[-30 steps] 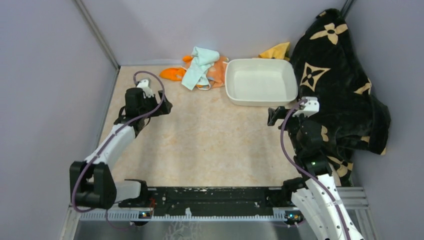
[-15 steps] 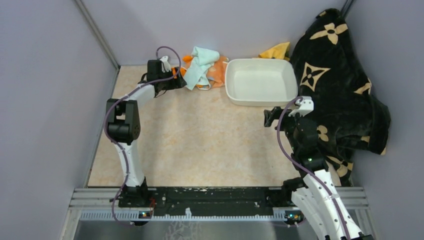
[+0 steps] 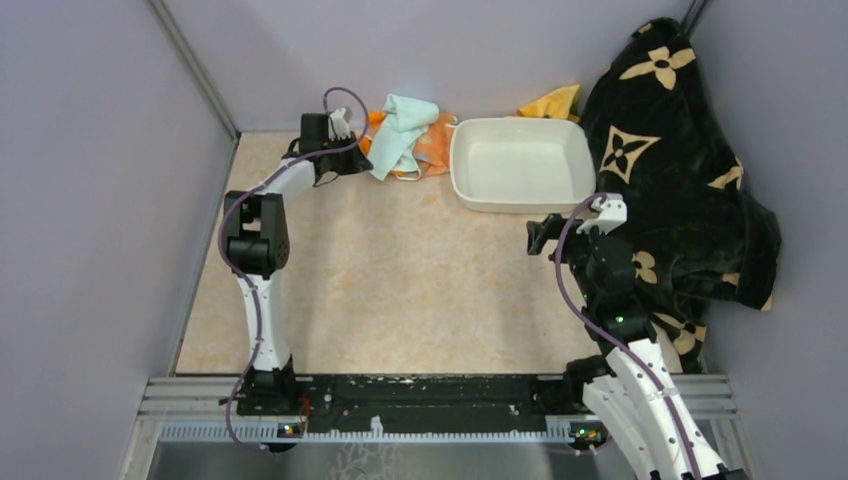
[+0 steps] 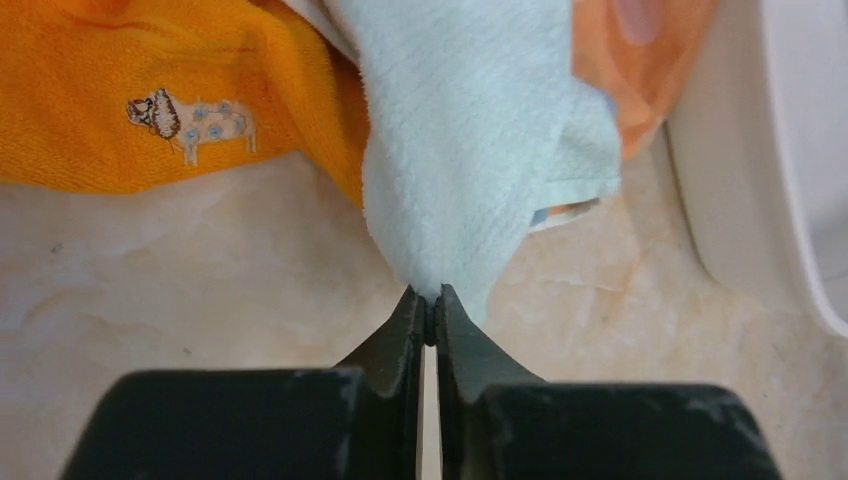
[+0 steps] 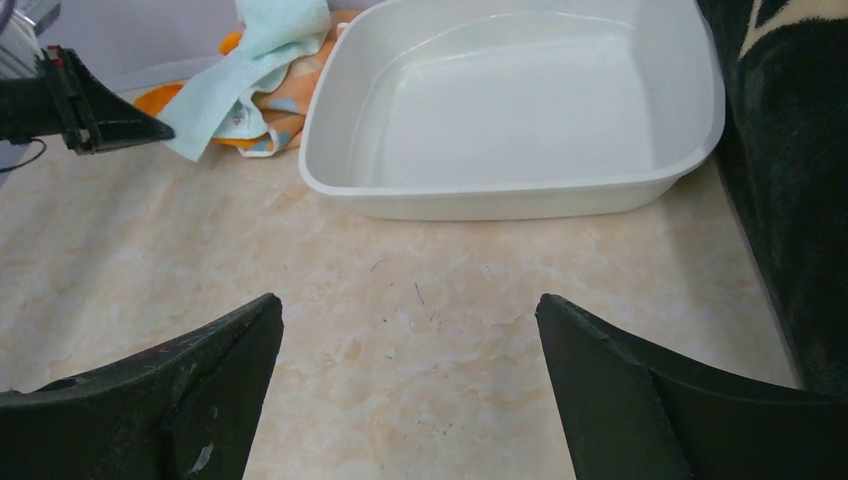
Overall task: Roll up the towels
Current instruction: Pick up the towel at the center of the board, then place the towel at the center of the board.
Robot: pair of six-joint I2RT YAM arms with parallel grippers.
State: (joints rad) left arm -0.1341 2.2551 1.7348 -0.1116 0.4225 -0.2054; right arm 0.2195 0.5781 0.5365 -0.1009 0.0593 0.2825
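Left gripper (image 3: 358, 160): reaching right out to the back of the table, and it's clenched. From the left wrist view the two black fingers (image 4: 430, 303) meet tip to tip on the bottom corner of the mint green towel (image 4: 470, 130).
Mint green towel (image 3: 400, 125): draped over the top of the pile at the back wall, just left of the white dish (image 3: 520, 203). Its lower corner comes down to a point right in that pinch, close to the tabletop.
Orange towel (image 4: 150, 80): underneath and to the left of the mint one, bunched on the table. There's a little stitched animal on it (image 4: 190, 115). From above only a scrap shows (image 3: 374, 117), the rest sits behind the arm and the mint cloth.
Striped dotted towel (image 3: 436, 140): crumpled under the mint one on the right, pressed against the dish's left wall. The wrist camera catches a pale orange fold of it (image 4: 645, 50).
Right gripper (image 3: 536, 235): released, fingers spread wide (image 5: 408, 300), hovering above bare table (image 5: 420, 330) in front of the dish, holding nothing.
White dish, seen from the right wrist (image 5: 480, 203): near rim facing the open gripper, the pile at its far left corner (image 5: 255, 60).
Black flowered blanket (image 3: 680, 150): heaped up the right side, next to the dish and the right arm.
Yellow cloth (image 3: 555, 100): peeking out behind the dish, against the blanket.
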